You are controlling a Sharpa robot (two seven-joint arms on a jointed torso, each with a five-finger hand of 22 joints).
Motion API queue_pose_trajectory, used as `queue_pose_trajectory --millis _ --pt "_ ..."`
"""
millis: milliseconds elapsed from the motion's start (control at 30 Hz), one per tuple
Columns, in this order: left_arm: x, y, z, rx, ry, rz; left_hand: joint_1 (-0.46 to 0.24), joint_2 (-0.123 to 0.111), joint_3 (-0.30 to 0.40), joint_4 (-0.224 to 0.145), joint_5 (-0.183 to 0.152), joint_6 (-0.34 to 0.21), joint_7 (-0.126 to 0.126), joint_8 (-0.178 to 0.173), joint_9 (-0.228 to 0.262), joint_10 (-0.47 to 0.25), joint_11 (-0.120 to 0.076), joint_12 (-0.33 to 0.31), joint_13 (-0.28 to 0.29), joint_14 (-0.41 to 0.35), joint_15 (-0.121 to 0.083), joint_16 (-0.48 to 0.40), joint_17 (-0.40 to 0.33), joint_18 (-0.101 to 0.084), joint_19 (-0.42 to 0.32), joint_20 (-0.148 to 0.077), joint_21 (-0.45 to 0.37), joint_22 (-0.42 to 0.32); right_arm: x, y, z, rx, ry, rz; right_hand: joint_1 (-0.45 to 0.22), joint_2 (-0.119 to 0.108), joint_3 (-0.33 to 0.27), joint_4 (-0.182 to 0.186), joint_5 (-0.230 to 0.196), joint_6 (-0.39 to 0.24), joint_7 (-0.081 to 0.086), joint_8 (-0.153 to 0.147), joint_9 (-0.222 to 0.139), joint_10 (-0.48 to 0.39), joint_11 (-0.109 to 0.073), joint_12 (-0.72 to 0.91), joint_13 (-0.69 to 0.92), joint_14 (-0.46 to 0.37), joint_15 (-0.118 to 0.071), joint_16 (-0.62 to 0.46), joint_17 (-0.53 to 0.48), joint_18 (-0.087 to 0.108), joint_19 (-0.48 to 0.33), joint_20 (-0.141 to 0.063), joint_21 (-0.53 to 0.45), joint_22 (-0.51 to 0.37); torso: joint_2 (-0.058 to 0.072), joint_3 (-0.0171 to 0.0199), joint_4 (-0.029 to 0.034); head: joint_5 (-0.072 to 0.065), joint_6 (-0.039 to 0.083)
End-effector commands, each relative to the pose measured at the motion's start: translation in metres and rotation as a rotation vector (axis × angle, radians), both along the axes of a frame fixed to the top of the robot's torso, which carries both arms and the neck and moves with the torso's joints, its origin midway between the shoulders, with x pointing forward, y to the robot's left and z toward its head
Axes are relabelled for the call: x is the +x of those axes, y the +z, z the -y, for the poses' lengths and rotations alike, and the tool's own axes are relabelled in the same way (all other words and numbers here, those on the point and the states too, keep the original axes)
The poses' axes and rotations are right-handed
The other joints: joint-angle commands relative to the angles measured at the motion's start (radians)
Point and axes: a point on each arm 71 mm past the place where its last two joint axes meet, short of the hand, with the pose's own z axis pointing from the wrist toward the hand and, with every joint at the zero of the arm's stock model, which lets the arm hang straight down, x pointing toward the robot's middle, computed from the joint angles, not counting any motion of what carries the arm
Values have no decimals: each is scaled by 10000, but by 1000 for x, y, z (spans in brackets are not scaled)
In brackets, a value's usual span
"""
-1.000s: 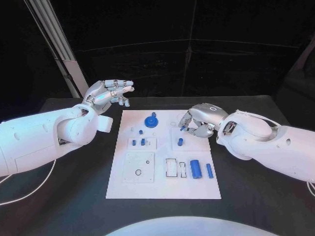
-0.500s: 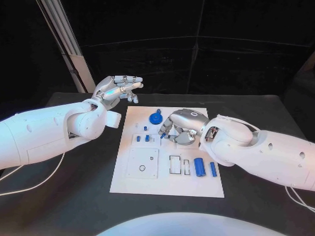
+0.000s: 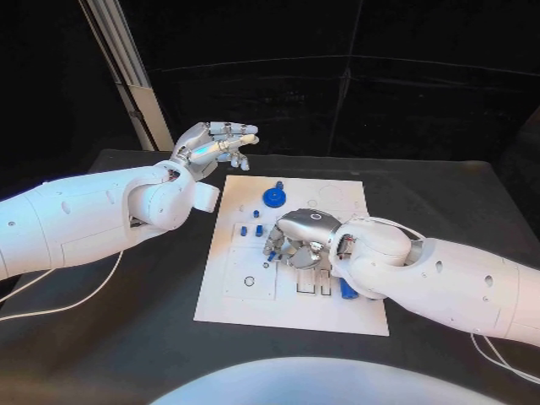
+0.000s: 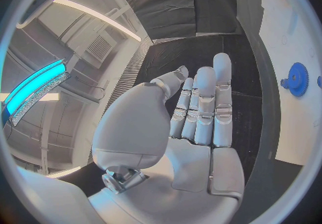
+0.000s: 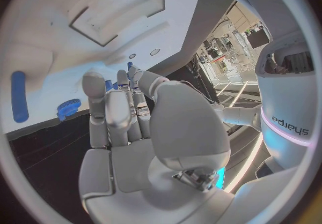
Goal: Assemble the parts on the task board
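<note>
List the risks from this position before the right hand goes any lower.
1. The right hand hovers over the middle of the white task board, hiding the pieces beneath; its fingers could knock the small blue pegs beside them.
2. The blue cylinder lies below the right forearm, so a sweep might roll it.
3. The left hand is raised off the board, which lies unheld and could slide.

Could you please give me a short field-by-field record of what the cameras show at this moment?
surface: black table
task board: white plate, mid-table
blue gear: at the board's far end
left hand: raised beyond the board's far left corner, holds nothing
right hand: low over the board's middle, fingers curled down among small blue parts; a grasp cannot be confirmed
</note>
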Motion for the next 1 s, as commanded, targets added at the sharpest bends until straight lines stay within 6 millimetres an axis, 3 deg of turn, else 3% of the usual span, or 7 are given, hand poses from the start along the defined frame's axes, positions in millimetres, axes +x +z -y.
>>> queue_pose_trajectory --millis 33,233,1000 --pt "0 1 2 -114 -132 15 -70 16 13 -59 39 -52 20 60 -8 -69 31 35 -14 -81 3 -48 -8 139 -78 -5 -40 -17 -1 -3 -3 -468 181 106 -33 57 -2 -39 48 1 66 -59 -1 -75 9 -56 -12 350 22 61 10 -145 1 33 50 17 -8 -1 6 30 -30" --pt "0 1 2 -112 -139 5 -70 16 13 -59 39 -52 20 60 -8 -69 31 35 -14 -81 3 -48 -8 139 -78 -5 -40 -17 -2 -5 -6 -527 225 141 -33 57 -2 -39 48 1 66 -59 -1 -75 9 -56 -12 350 22 61 10 -145 1 33 50 17 5 8 -6 100 -74" --pt "0 1 2 -105 -168 -44 -63 19 10 -75 39 -61 22 71 -8 -86 33 50 -18 -89 5 -48 -22 140 -78 -4 -54 -28 -5 -7 -15 -785 393 156 -54 71 -11 -27 44 2 71 -64 -1 -73 14 -63 -12 348 29 79 18 -145 -6 40 58 23 27 12 7 129 -131"
